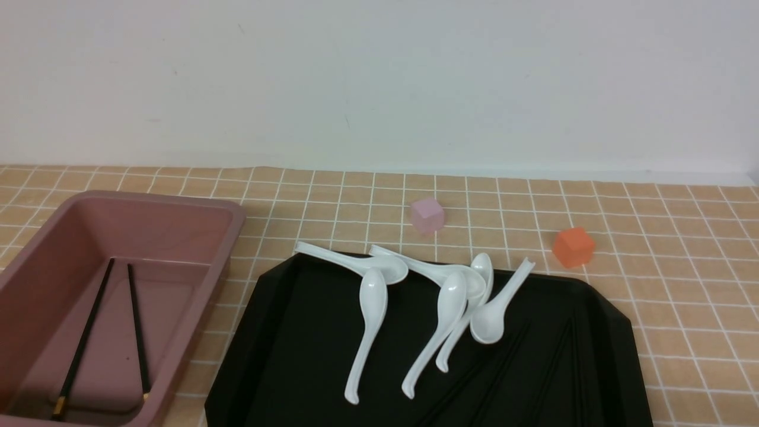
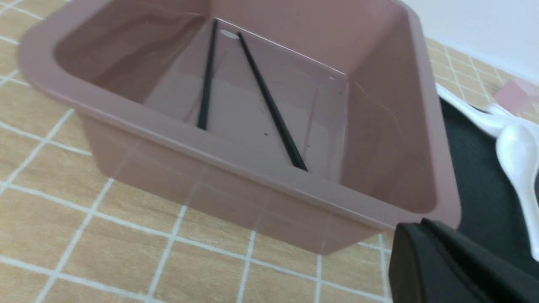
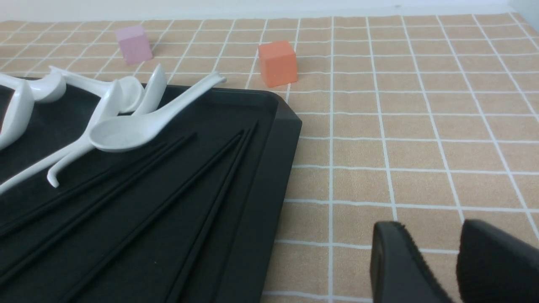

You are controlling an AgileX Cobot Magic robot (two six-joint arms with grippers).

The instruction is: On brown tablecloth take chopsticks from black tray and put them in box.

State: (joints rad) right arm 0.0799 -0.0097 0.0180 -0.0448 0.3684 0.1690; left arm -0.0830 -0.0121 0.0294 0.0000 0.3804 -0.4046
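While two sets of jaws hang over the one brown tablecloth [image 2: 139, 248], I can count a single black tray [image 1: 350, 344], a single box [image 2: 261, 181], six chopsticks, six white spoons [image 1: 372, 308] and two cubes, one orange [image 1: 573, 247] and one pink [image 1: 427, 215].

The tray sits between the two sets, to the right of the left jaws and to the left of the right jaws. The box stands in front of the left jaws, apart from the tray.

The left jaws are narrow, drawn together with nothing between them; the right jaws are parted, and they're empty too.

Four of the chopsticks [image 3: 210, 214] lie in the tray, left of the right jaws, and two [image 2: 273, 105] lie in the box, ahead of the left jaws. They're all thin, dark and straight, and in the box each shows a gold-coloured end.

The spoons, glossy white, bunch at the tray's far side, well beyond both sets of jaws. Farther off still are the cubes, on the tablecloth past the tray.
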